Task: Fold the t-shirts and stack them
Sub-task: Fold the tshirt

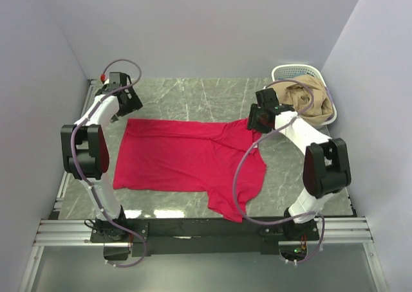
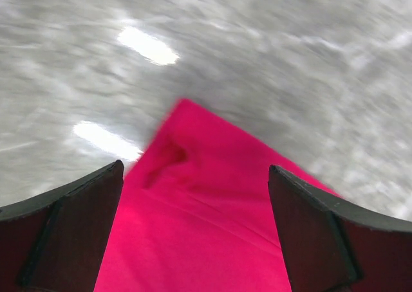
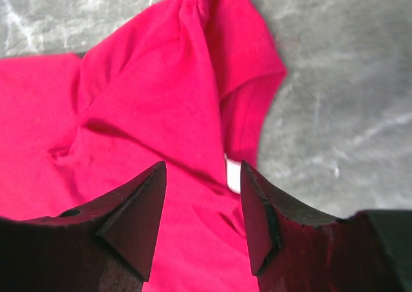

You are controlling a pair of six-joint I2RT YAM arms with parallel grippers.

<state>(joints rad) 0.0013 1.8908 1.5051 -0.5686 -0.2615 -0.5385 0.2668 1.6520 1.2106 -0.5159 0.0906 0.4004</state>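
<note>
Reaching to the far-left corner of the shirt [image 1: 187, 157], the left gripper [image 1: 118, 116] has its two dark, wedge-shaped fingers spread wide and holds nothing. Its wrist view is blurred. In it, the pointed cloth corner [image 2: 206, 228] lies between the fingers [image 2: 71, 234], with a small dent in it. The fingers do not touch the cloth.

The one red shirt is soft, matte, crimson cloth. It lies spread on the glossy grey marbled table [image 1: 193, 96], its body a smooth rectangle. Its right end is rumpled, with one sleeve drooping toward the near edge.

At the shirt's far-right end the right gripper [image 1: 255, 121] is also parted and grips nothing. Its wrist view shows the folds and a small white label [image 3: 233, 176] just between the fingertips [image 3: 138, 202].

Right of the shirt and beyond it, one white plastic lattice basket [image 1: 293, 69] with a rounded rim holds a crumpled tan cloth [image 1: 310, 103]. Only the top view shows it.

In all there are two arms, two grippers, one red shirt, one basket and one tan bundle.
</note>
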